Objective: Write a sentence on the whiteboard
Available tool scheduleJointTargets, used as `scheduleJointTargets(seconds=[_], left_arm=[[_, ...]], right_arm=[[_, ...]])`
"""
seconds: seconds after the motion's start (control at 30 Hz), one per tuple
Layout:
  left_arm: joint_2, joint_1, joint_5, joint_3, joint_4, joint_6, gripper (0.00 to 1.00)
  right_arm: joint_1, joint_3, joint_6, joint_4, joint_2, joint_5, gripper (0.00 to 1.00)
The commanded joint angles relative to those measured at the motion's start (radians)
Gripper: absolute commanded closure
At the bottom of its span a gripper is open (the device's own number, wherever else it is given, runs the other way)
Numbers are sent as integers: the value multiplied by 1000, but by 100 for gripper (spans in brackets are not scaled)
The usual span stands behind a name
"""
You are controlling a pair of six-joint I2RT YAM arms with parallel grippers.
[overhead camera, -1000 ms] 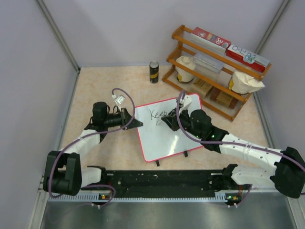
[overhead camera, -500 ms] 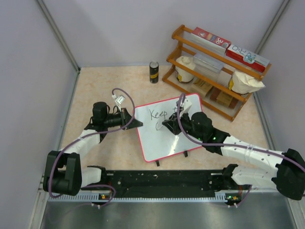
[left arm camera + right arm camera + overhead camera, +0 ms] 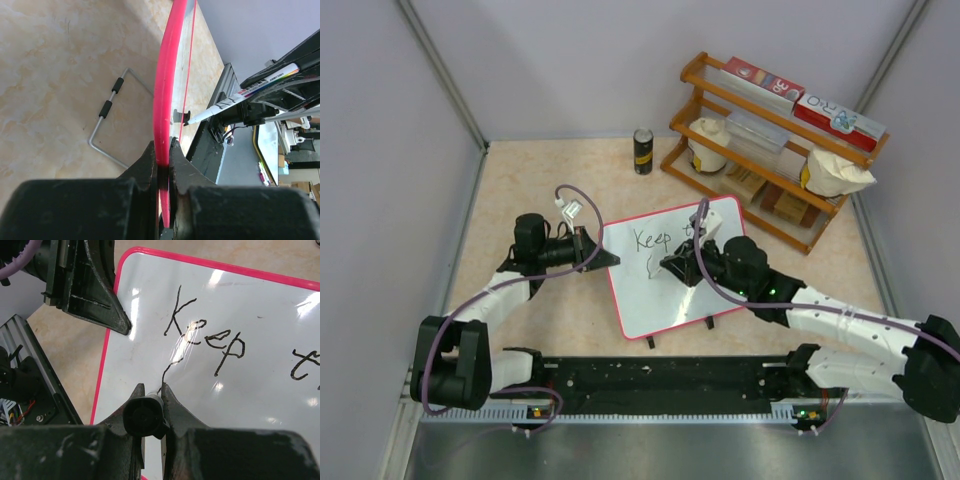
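The whiteboard (image 3: 665, 305), white with a red-pink rim, lies tilted in the middle of the table. My left gripper (image 3: 607, 258) is shut on its left rim (image 3: 162, 100), jaws clamped either side. The sentence (image 3: 656, 240) reads "Keep" (image 3: 207, 335) with the start of another word (image 3: 302, 365) to its right. A short curved stroke (image 3: 167, 371) sits under "Keep". My right gripper (image 3: 151, 390) is shut on a black-capped marker (image 3: 144, 415), its tip on the board at that stroke's lower end. The marker (image 3: 240, 95) also shows in the left wrist view.
A wooden rack (image 3: 772, 150) with boxes, bags and a container stands at the back right. A dark can (image 3: 643, 151) stands behind the board. The board's wire stand (image 3: 107, 125) lies beneath it. A black rail (image 3: 660, 375) runs along the near edge.
My right gripper has moved with the marker down, below "Keep". A short curved stroke now shows there. The left gripper has not moved.
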Motion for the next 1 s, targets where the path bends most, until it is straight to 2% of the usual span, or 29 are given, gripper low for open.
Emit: scheduleJointTargets(seconds=[0.0, 0.47, 0.97], left_arm=[[4, 3, -107, -8, -58, 120, 100], [-3, 3, -107, -8, -62, 122, 100], [-6, 3, -107, -8, -64, 120, 100]], right_arm=[[12, 43, 4, 49, -42, -10, 100], [12, 138, 11, 54, 70, 36, 100], [12, 94, 6, 35, 70, 42, 100]])
